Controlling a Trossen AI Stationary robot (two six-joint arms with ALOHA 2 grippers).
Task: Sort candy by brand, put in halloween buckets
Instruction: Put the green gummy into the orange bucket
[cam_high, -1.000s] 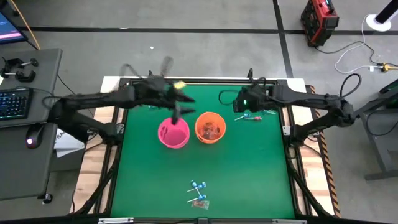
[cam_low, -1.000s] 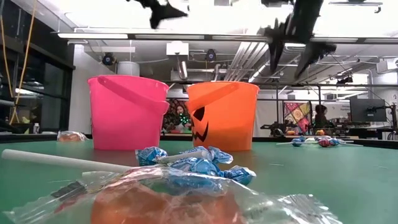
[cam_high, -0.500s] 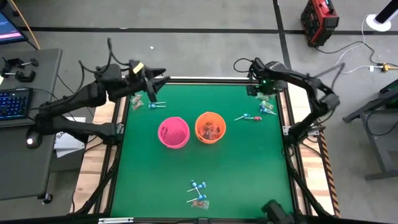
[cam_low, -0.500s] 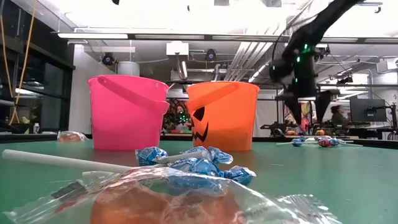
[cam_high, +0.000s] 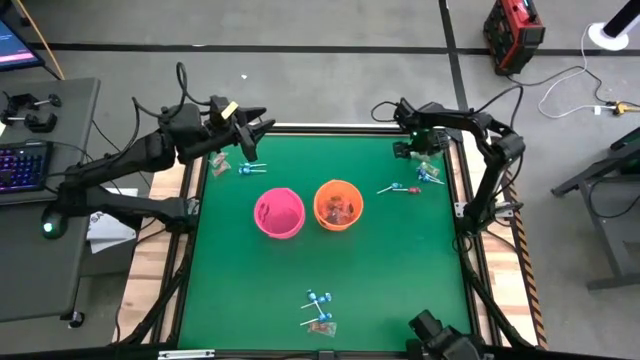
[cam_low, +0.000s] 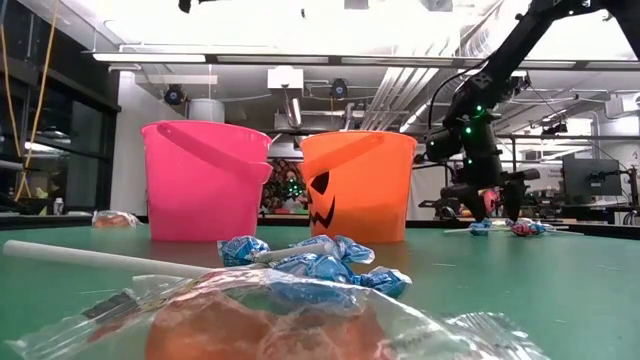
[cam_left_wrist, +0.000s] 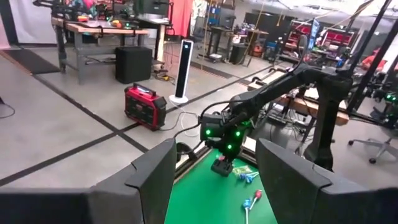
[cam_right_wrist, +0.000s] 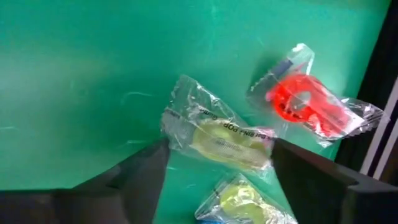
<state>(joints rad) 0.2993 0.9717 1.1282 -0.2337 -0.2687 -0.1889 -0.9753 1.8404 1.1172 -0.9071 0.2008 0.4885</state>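
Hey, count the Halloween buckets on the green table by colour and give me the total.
Pink bucket: 1
Orange bucket: 1
Total: 2

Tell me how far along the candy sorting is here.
Partly done. The orange bucket already has some candy inside; the pink bucket looks empty. In hand: the right pincer, open, sits low over wrapped pieces at the far right corner. The left pincer waits open, holding nothing. Left: lollipops near the front edge and candy by the left arm.
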